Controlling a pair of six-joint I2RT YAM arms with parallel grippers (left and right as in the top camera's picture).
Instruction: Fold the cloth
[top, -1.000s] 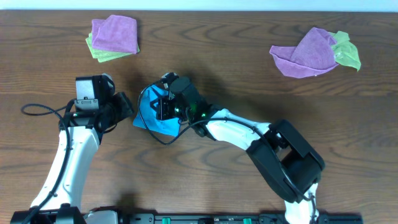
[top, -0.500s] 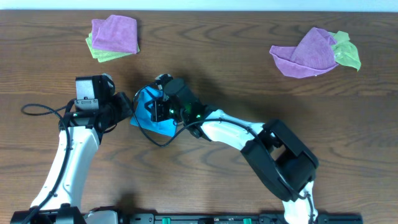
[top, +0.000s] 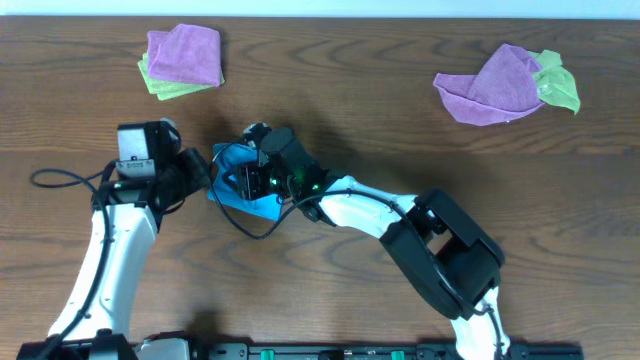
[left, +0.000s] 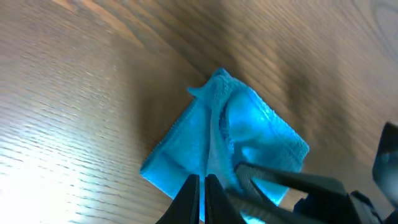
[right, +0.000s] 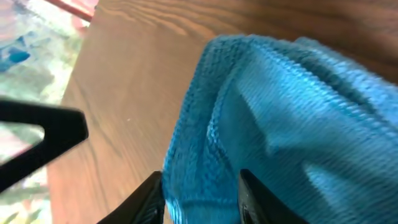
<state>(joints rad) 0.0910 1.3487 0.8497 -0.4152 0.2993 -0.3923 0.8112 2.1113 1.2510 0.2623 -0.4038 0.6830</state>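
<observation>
Cloth (left: 249, 134), sky-blue, bunched on table (left: 74, 93)

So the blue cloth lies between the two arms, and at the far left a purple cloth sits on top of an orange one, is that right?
Not fully. The cloth under the purple cloth is a light-green cloth, not an orange one; the overhead view shows it. What you say about the blue cloth is correct.

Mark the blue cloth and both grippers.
blue cloth (left: 255, 134): left wrist view, centre of its top layer.
left gripper (left: 200, 182): left wrist view, between its fingertips.
right gripper (right: 200, 183): right wrist view, between its fingertips.
</observation>
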